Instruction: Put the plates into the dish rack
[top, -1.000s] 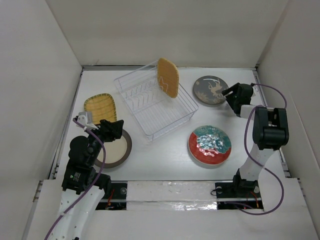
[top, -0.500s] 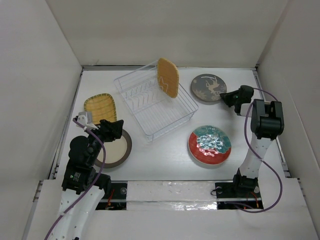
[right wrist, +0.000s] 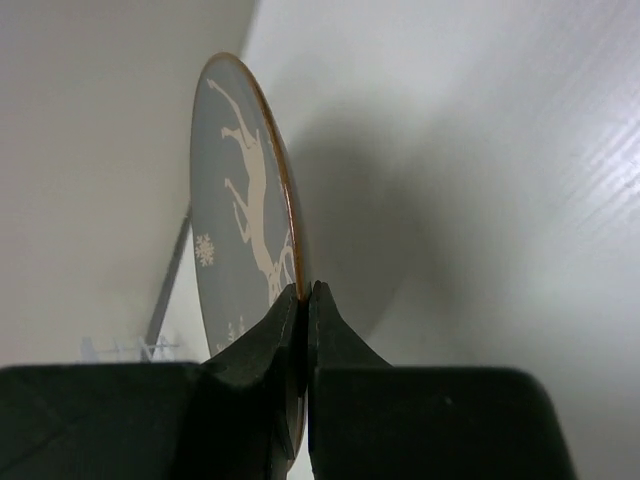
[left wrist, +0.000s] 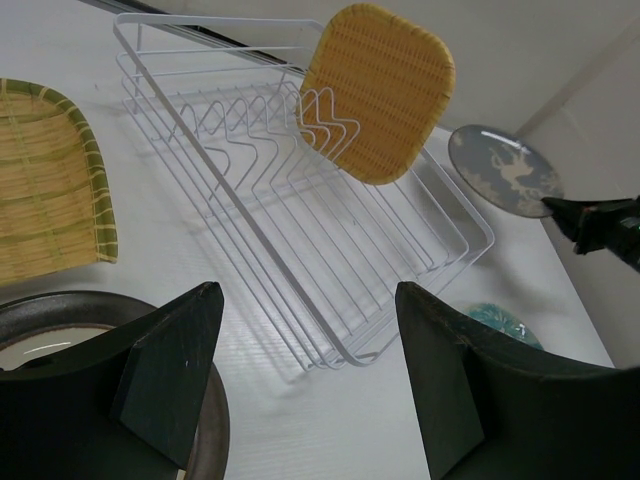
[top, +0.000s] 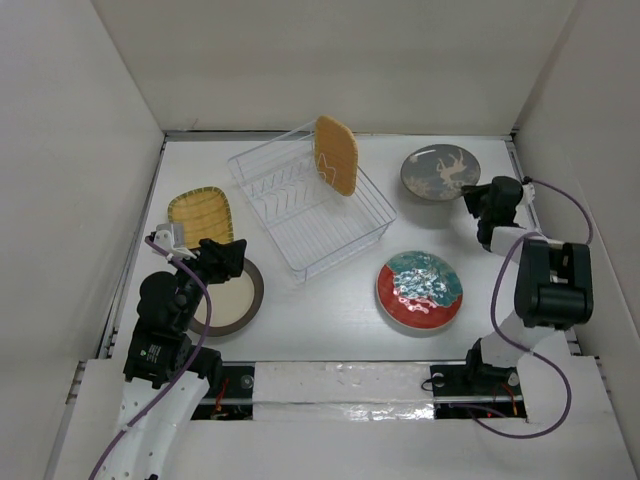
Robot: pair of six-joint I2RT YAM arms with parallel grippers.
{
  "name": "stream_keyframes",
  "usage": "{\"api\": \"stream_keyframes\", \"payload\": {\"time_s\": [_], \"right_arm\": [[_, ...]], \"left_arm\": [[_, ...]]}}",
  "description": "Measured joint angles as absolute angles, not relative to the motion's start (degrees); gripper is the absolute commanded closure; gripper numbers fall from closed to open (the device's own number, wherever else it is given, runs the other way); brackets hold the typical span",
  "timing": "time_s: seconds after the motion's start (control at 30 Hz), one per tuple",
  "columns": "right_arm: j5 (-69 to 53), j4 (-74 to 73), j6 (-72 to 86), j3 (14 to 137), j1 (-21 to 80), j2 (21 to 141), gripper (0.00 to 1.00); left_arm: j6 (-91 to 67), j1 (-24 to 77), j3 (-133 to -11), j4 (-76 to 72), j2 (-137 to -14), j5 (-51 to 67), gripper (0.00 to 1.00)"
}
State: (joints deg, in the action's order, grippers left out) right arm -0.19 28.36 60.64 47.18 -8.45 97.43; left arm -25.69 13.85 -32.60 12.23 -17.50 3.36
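Pinching rim of dark grey plate (top: 440,171): right fingers (right wrist: 258,340) | spread over brown-rimmed plate (top: 236,300): left fingers (left wrist: 170,365)

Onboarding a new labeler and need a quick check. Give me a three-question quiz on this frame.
1. True or false: the orange plate stands on edge in the dish rack.
2. The right gripper is shut on: A) a rack wire, B) the dark grey plate, at its rim, C) nothing.
3. How many plates lie flat on the table, ungripped?
Key: 1 true; 2 B; 3 three: yellow plate, cream plate, red-rimmed plate.
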Motion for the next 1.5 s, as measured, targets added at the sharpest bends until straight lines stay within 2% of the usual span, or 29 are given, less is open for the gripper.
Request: {"api": "stream_keyframes", "payload": {"time_s": [0.23,0.37,0.67,0.87,1.13,1.5], "right_arm": [[12.08,25.65,47.48,49.25,0.75,76.75,1.0],[15.2,23.31,36.75,58.85,9.65,74.96,1.0],[21.89,12.12,13.37,88.55,29.56,91.72,1.0],[26.85,3.88,0.82,103.83,35.59,106.15,1.0],[34.39,1.74,-13.8,110.96,39.2,116.79,1.0],[37.8,3.99,-21.06,112.09,40.73,120.53,1.0]], "left_arm": [[-25.71,13.82,-32.6,12.23,-17.47,3.38,0.33],[-25.71,13.82,-32.6,12.23,-17.47,3.38,0.33],[-25.71,13.82,-32.58,12.21,-16.71,3.38,0.33],[-25.71,13.85,-32.58,12.21,-16.58,3.42,0.33],[-25.71,13.82,-32.58,12.21,-16.58,3.44,0.34],[-25.71,13.82,-32.58,12.21,-16.58,3.46,0.33]]}}
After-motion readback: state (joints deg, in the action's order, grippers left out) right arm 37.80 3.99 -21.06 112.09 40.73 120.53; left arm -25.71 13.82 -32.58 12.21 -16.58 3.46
